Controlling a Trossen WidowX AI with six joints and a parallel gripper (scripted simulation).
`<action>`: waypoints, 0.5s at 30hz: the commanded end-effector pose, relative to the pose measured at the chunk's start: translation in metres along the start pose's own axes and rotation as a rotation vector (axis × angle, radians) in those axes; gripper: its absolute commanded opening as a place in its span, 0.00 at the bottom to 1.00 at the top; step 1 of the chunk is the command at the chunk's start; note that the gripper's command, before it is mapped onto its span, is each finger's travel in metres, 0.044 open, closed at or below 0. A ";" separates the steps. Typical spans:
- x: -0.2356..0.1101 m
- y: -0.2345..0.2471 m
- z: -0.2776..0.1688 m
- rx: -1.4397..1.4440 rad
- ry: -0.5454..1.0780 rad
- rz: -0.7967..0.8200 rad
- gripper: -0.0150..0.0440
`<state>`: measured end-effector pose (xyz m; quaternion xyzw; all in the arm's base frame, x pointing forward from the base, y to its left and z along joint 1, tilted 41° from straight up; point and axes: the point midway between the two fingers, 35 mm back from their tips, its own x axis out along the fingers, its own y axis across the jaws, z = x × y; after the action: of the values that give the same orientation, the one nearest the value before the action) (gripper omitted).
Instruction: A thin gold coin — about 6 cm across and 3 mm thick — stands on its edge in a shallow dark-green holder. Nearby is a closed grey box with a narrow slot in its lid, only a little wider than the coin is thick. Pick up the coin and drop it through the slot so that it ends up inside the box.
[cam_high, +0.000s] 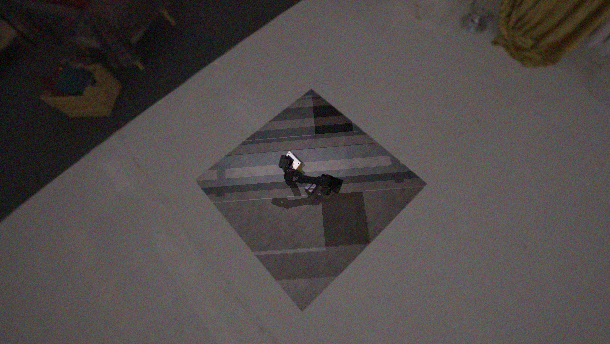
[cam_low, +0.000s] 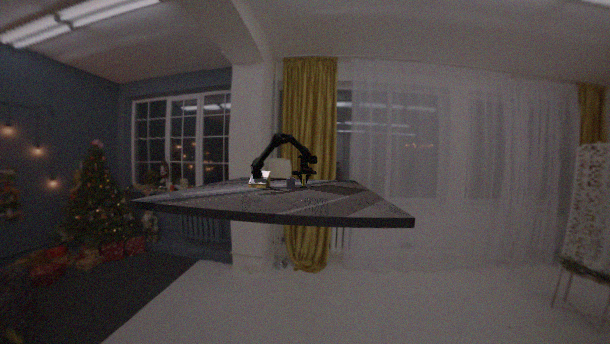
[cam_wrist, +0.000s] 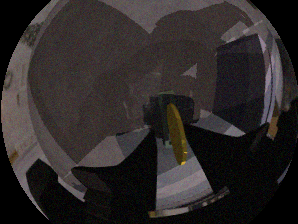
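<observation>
I am watching the arm arching up from its base near the middle of the table and bending over toward the table's right corner, with the wrist pointing straight down. The gripper is hanging low over the surface there. From the wrist camera, the two dark fingers are standing partly open, well apart from each other, and gripping nothing. The gold coin is showing edge-on in the gap between them, and it is sitting upright in its dark holder (I cannot tell whether the fingertips have reached its height).

Moving left, a small grey block is sitting on the table between the gripper and the arm's base, and a dark block is showing at the right of the wrist view. All four table edges are lying well away from the gripper, and the widest stretch of table is reaching toward the bottom corner in the top view.
</observation>
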<state>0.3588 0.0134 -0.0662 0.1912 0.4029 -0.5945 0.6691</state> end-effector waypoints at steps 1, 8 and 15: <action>0.011 -0.004 0.000 -0.008 -0.004 -0.014 0.53; 0.015 -0.004 0.000 -0.008 -0.004 -0.014 0.48; 0.015 -0.004 0.000 -0.008 -0.004 -0.014 0.25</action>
<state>0.3552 0.0049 -0.0759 0.1879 0.4045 -0.5972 0.6667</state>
